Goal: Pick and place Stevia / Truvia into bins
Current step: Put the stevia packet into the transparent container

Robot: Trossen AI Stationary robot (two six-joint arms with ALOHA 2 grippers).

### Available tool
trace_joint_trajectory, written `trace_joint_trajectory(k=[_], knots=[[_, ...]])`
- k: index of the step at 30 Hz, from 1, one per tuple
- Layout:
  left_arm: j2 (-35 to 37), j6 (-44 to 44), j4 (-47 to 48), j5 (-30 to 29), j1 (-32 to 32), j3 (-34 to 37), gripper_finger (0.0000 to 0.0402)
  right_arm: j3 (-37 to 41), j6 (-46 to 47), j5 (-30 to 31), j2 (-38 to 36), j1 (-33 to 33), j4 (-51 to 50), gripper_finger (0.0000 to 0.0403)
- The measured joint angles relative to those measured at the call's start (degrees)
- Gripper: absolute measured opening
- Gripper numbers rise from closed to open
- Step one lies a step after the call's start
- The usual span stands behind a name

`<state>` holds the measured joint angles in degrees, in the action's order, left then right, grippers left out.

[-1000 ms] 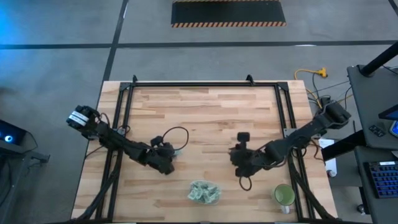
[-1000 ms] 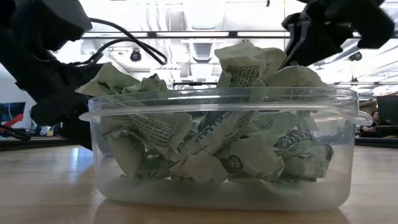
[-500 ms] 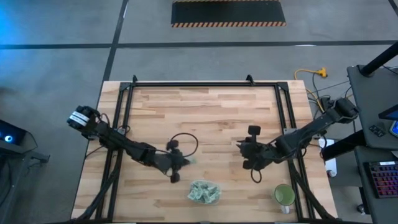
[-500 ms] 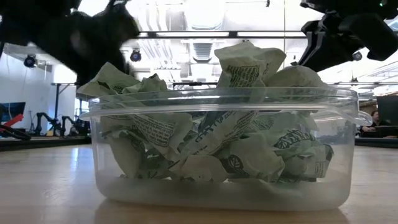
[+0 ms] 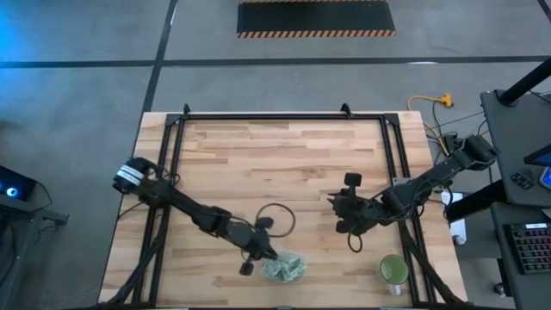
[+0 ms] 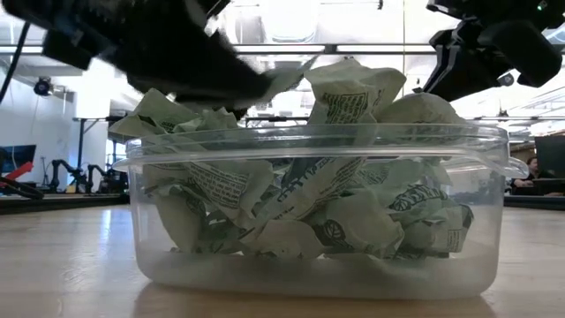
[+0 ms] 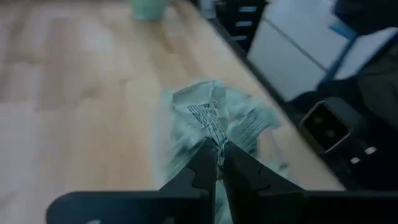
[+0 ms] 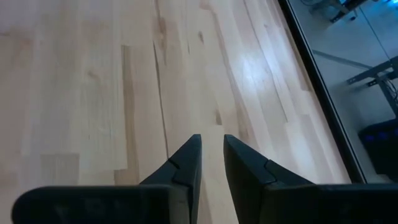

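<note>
You have bare desk (image 5: 284,164) all around the tub (image 5: 283,267), which sits near the front edge, heaped with sachets (image 6: 353,88). Your left fingers (image 5: 272,255) have swung from mid-desk to the tub's rim, clenched on one sachet (image 7: 216,155). Right fingers (image 8: 210,163), slightly parted and grasping nothing, hover above bare wood; green cup (image 5: 393,270) stands nearby

Clear tub (image 6: 318,265) heaped with crumpled sachets (image 6: 353,93)

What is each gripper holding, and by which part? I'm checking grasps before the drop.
The left gripper is shut on a Stevia sachet, pinched at its edge, over the clear bin. The right gripper holds nothing.
</note>
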<state>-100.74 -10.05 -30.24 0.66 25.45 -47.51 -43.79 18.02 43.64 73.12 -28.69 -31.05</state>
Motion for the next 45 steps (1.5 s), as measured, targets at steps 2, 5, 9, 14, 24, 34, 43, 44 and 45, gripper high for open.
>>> trace_joint_trajectory(k=[2,5,9,14,24,34,43,44,45], knots=[[-1.9,1.5,1.3,2.7,0.0,-3.3,0.0004,0.0,0.0,0.0,0.0,0.0,0.0,0.0058],[-4.0,2.3,6.7,4.6,0.0,-8.0,0.0004,0.0,0.0,0.0,0.0,0.0,0.0,0.0059],[-6.0,2.4,14.6,5.5,0.0,-13.2,0.0004,0.0,0.0,0.0,0.0,0.0,0.0,0.0058],[-8.3,1.4,19.9,5.7,0.0,-16.7,0.0004,0.0,0.0,-0.1,0.0,0.0,0.0,0.0058],[-9.4,-1.6,24.4,5.7,-0.8,-18.0,0.0004,0.0,0.0,-0.1,0.1,0.0,0.1,0.0059],[-9.1,0.0,24.6,4.9,-1.0,-18.3,0.0006,0.0,1.2,-0.1,0.1,0.0,0.1,0.0059],[-8.8,1.4,24.8,4.7,-1.0,-19.2,0.0097,0.0,1.5,-0.2,0.1,0.0,0.1,0.0056],[-8.7,1.4,24.8,4.7,-1.0,-19.2,0.0109,0.0,1.5,-0.2,0.1,0.0,0.1,0.0056],[-8.6,1.4,24.8,4.7,-1.0,-19.2,0.0122,0.0,1.5,-0.2,0.1,0.0,0.1,0.0057]])
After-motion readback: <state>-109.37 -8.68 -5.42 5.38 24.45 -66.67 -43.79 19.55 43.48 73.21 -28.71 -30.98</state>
